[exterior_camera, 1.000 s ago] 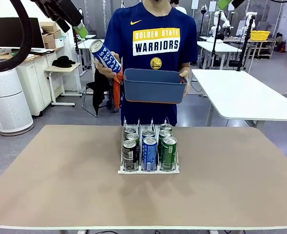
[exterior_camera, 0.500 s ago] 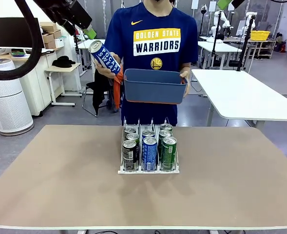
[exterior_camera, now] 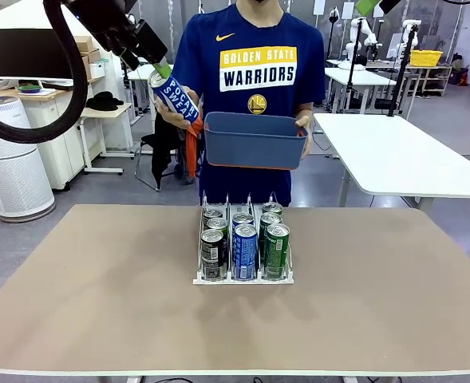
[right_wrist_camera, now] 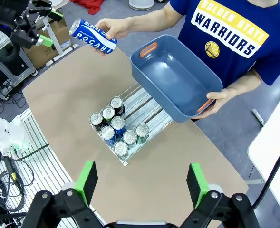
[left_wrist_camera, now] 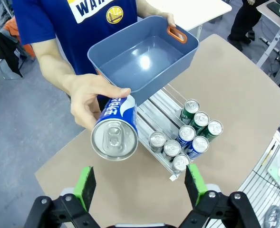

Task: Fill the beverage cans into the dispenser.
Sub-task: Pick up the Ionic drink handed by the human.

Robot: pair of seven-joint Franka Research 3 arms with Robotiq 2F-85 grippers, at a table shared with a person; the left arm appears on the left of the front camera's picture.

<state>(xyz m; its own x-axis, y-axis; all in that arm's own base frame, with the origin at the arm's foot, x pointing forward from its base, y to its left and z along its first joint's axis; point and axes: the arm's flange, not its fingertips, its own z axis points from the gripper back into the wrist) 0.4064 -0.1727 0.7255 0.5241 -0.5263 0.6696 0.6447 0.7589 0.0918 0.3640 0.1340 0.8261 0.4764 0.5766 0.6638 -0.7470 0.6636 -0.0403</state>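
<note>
Left pincer [left_wrist_camera: 139, 183] is spread wide, green pads either side of the bottom of the wrist frame, pointed straight at the silver top of the Pocari can [left_wrist_camera: 115, 135] the person's hand [left_wrist_camera: 90, 97] is holding out, mid-frame. In the front view that pincer [exterior_camera: 156, 62] sits upper left, right by the can's top end [exterior_camera: 176, 98]. Nothing pinched yet.

Handling guess: slim aluminium can, smooth and a bit slippery, rigid if full but the wall dents if you crush it. I'd grab across the round body near the top end, since the hand wraps the lower half and thumb side. Squeeze only enough to stop it sliding.

Right pincer [right_wrist_camera: 142, 183] is also spread, holding nothing, high above the bench [right_wrist_camera: 68, 90].

Dispenser [exterior_camera: 242, 275] sits center of the front frame with eight cans in it, three in each outer lane and two in the middle, bunched at the near end. The far ends of the lanes look free, so that's the way in. The thin dividers leave little side slack. The bin [exterior_camera: 253, 140] the person holds hangs above the far end, so room there is tight; left and right of the rack the bench is bare.
</note>
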